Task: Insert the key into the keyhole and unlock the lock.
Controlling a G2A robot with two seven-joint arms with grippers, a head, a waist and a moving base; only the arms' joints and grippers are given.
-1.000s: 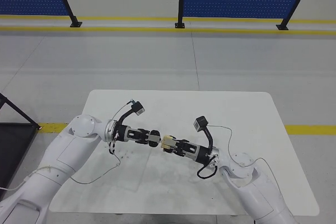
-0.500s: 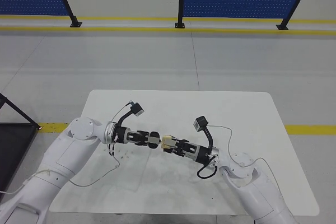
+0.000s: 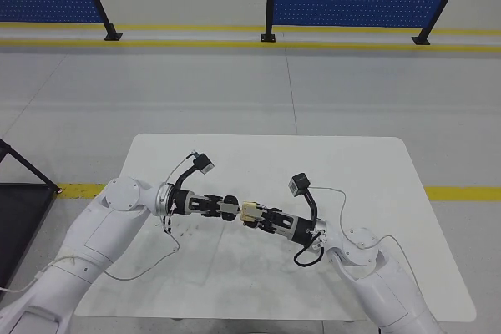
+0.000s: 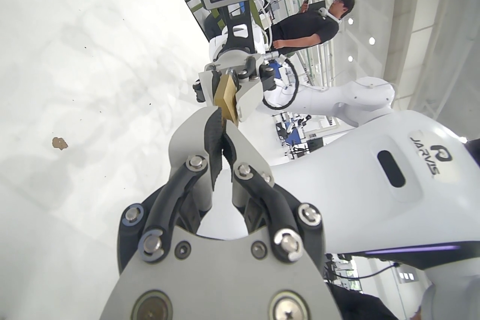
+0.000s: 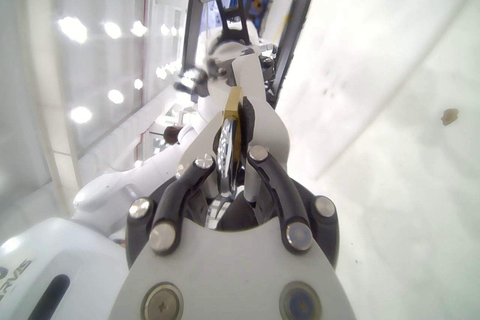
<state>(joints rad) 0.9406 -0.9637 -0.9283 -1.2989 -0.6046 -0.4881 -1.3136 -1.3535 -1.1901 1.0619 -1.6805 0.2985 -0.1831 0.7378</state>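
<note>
Above the middle of the white table (image 3: 359, 167) my two grippers meet tip to tip. My right gripper (image 5: 234, 111) is shut on a brass padlock (image 5: 232, 100); its silver shackle (image 5: 226, 145) lies back between the fingers. In the left wrist view the lock's brass body (image 4: 226, 98) juts out of the right gripper toward my left gripper (image 4: 222, 128). The left gripper is shut, its black pads pressed together on a key that is almost wholly hidden, and its tip touches the lock's end face. From the top, the padlock (image 3: 250, 209) shows as a small pale block between both grippers.
A small brown speck (image 4: 59, 143) lies on the tabletop below the grippers. A black metal rack (image 3: 4, 192) stands off the table's left side. Blue barriers line the far floor.
The left arm's shoulder and wrist have shifted slightly. Both grippers stay joined at the padlock.
</note>
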